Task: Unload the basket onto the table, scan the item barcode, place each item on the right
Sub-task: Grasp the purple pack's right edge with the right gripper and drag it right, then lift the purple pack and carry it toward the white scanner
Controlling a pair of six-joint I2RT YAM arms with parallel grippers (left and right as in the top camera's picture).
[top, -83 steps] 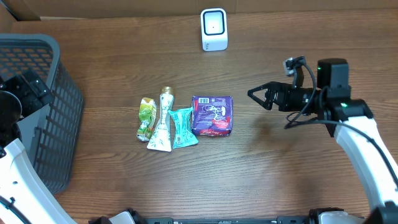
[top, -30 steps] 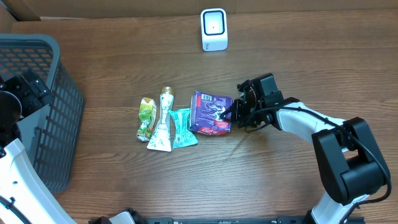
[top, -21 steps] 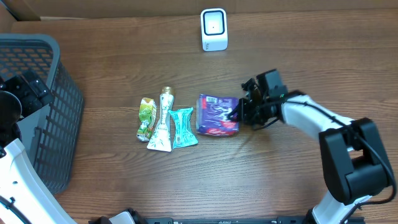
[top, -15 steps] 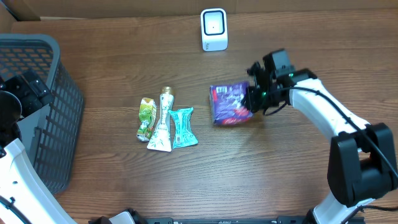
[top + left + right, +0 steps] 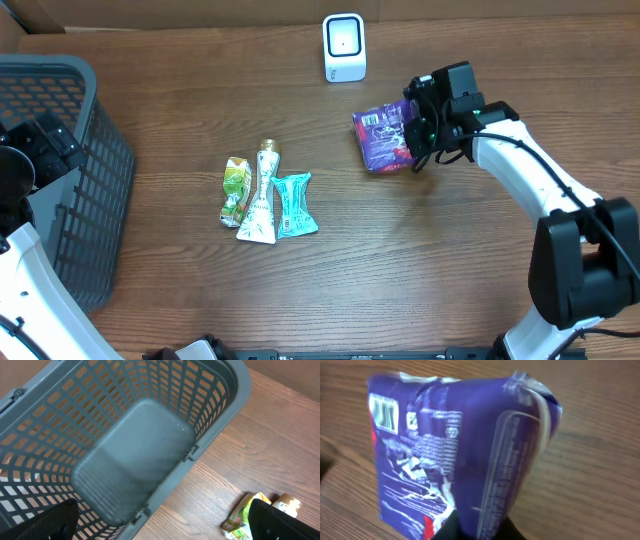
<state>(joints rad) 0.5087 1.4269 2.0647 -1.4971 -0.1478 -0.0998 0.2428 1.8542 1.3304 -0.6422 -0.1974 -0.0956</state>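
looking down on a wooden table and finding, nearest the robot's side, three small sachets lying flat in a row with edges touching: a green sachet, a white-and-yellow sachet and a teal sachet. hovering the left gripper off to the left above a grey basket, fingers spread as wide as they go and gripping nothing, with the green sachet peeking in at the lower right corner of the left wrist view. pinching, further out and to the right of the sachets, a purple packet in the right gripper, jaws closed narrowly on its right-hand edge, well apart from the sachets. holding it fairly flat, printed face turned upward, possibly just clear of the wood, though hard to judge from above. showing, in the right wrist view, the packet's white barcode at its upper left corner and dark fingertips gripping the bottom seam. reaching, farthest off, a white scanner standing at the far edge, left of and beyond the packet, apart from it.
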